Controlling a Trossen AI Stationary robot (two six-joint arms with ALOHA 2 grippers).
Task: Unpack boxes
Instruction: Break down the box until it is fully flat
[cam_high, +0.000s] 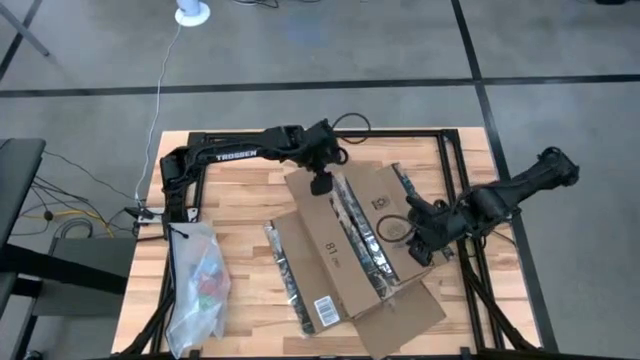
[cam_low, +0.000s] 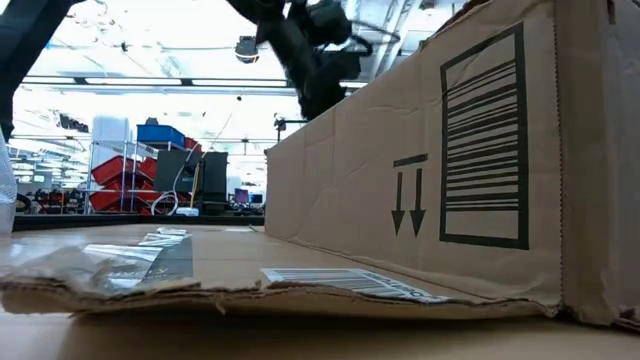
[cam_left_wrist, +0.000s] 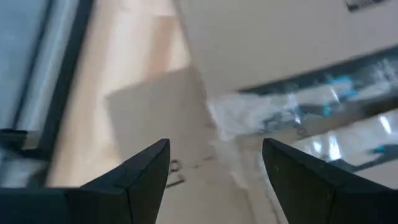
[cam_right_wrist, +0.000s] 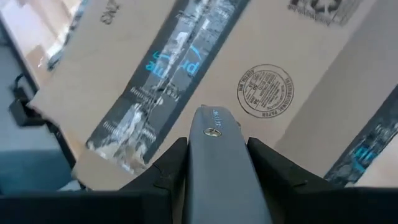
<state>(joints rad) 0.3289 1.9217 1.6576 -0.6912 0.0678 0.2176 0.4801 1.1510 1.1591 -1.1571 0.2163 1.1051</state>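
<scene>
My left jaws stand well open and empty above the far corner of the brown cardboard box, beside its torn tape strip. My right jaws are shut on a grey, blade-like tool, poised over the stamped flap (whether it touches, I cannot tell). The box sprawls across the middle of the worktop, flaps splayed, a clear plastic bag well apart at my left. The risk as I judge it: nothing pins the box, so a push from the tool could slide it, or catch loose tape and tear cardboard.
</scene>
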